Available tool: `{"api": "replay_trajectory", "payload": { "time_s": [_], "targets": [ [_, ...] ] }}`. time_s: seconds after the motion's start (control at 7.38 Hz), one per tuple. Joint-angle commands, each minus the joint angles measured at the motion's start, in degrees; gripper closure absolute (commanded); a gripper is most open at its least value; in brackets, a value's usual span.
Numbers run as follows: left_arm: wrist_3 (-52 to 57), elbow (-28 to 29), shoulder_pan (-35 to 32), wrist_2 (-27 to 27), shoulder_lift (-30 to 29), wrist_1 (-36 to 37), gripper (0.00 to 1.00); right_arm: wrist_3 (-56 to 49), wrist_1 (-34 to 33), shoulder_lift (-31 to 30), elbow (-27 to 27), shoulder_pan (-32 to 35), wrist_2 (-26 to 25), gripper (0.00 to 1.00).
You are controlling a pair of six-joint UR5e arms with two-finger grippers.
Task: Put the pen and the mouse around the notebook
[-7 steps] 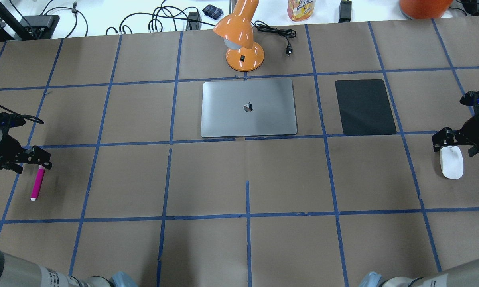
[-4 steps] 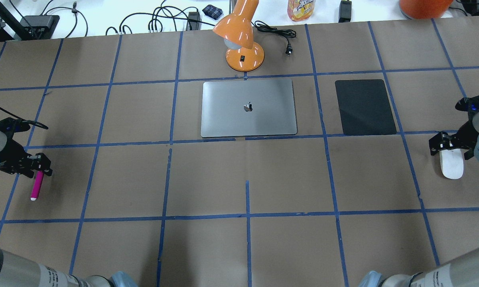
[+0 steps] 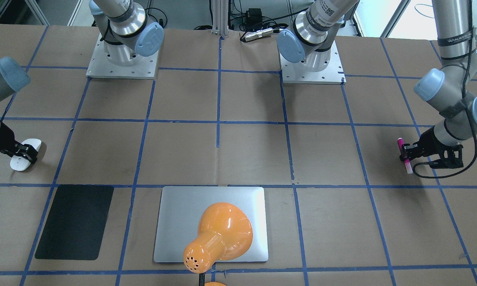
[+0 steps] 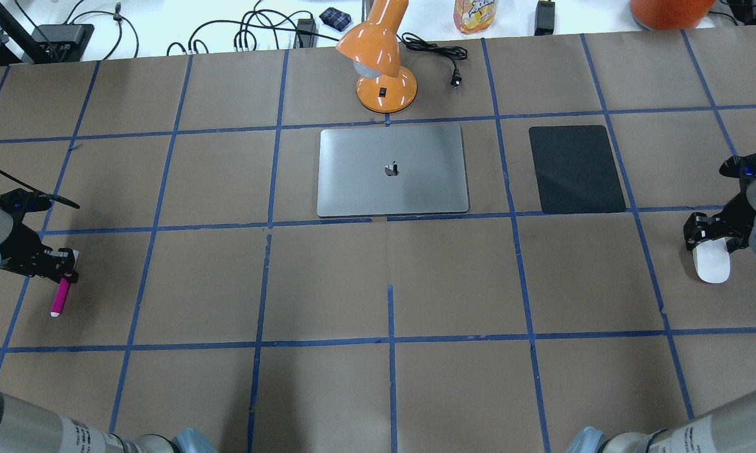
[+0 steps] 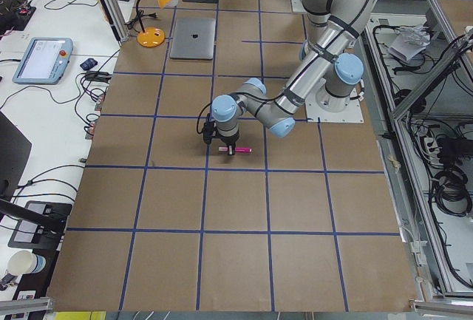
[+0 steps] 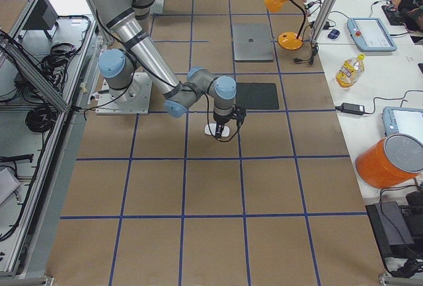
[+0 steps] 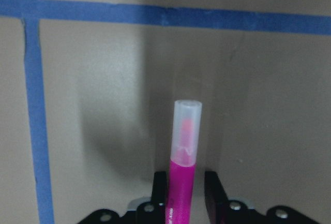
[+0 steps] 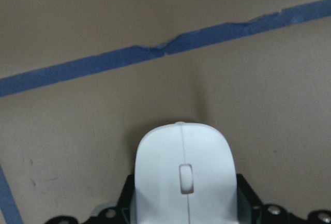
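Observation:
The magenta pen (image 4: 58,301) lies on the brown table far to the left, its pale end pointing away in the left wrist view (image 7: 185,131). My left gripper (image 4: 66,269) is down over its upper end, fingers still closing on both sides of the pen (image 3: 408,167). On the far right lies the white mouse (image 4: 712,267), and my right gripper (image 4: 708,238) is shut on its sides; in the right wrist view the mouse (image 8: 183,167) fills the space between the fingers. The silver notebook (image 4: 390,189) lies flat at the table's middle back, well away from both.
An orange desk lamp (image 4: 384,88) stands just behind the notebook, its head overhanging the notebook (image 3: 174,222) in the front view. A black mat (image 4: 576,168) lies right of the notebook. A plug and cable (image 4: 440,53) lie near the lamp. Blue tape lines grid the table.
Both grippers came down and their fingers closed in, the left around the pen's upper end, the right around the mouse. Pen and mouse stay roughly where they lay.

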Motion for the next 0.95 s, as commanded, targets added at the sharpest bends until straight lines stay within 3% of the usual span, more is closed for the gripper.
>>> {"api": "replay_trajectory", "payload": {
  "time_s": [0.0,0.14,0.41,0.68,0.81],
  "targets": [
    [0.07,0.6,-0.07,0.36,0.97,-0.64,1.0,0.57,0.44,-1.04,-1.38,0.26,0.24,0.55],
    [0.07,0.69,-0.16,0.44,1.24,-0.82,1.0,0.58,1.4,-1.04,-4.53,1.13,0.94,0.55],
    [-2.63,0.52,-1.56,1.94,4.65,-3.18,1.0,1.11,12.07,0.88,-15.58,9.61,1.3,0.54],
    [-10.44,0.08,-7.77,2.29,9.21,-8.54,1.0,2.59,14.06,5.69,-22.37,18.68,2.26,0.54],
    [-18.57,-0.01,-10.94,2.2,11.24,-12.56,1.0,9.74,13.8,8.16,-24.58,21.85,4.36,0.54]
  ]
}}
